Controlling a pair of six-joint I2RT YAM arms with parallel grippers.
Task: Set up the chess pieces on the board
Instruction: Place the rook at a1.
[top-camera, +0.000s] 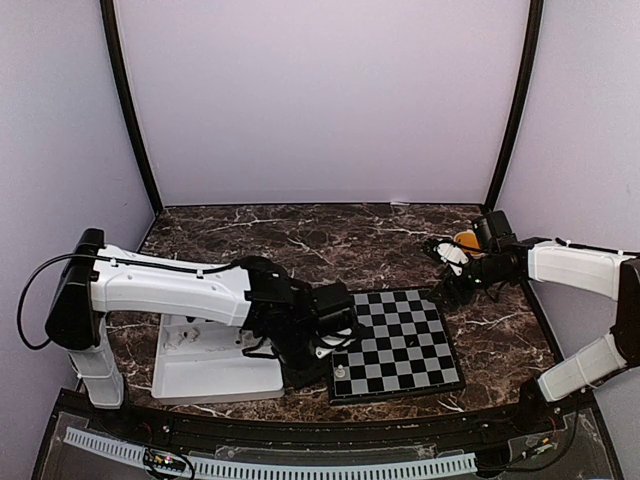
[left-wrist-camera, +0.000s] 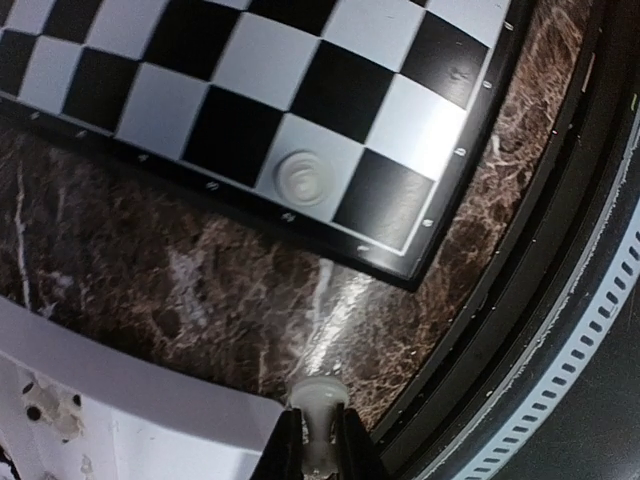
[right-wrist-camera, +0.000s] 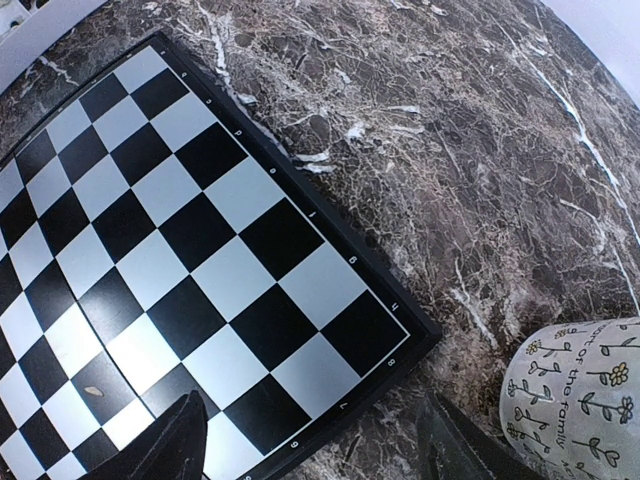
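Top view: we see the board (top-camera: 400, 340) on the marble table (top-camera: 300, 240), with the white tray (top-camera: 215, 365) near its left side. The left gripper (top-camera: 335, 342) overhangs the board's left edge.

Left wrist view: its fingers (left-wrist-camera: 280, 455) pinch 1 white piece (left-wrist-camera: 320, 400) above the table. 1 placed piece (left-wrist-camera: 303, 178) stands on an edge square.

Right wrist view: the right gripper (right-wrist-camera: 320, 450) stands spread and empty, with the mug (right-wrist-camera: 575, 400) beside it.
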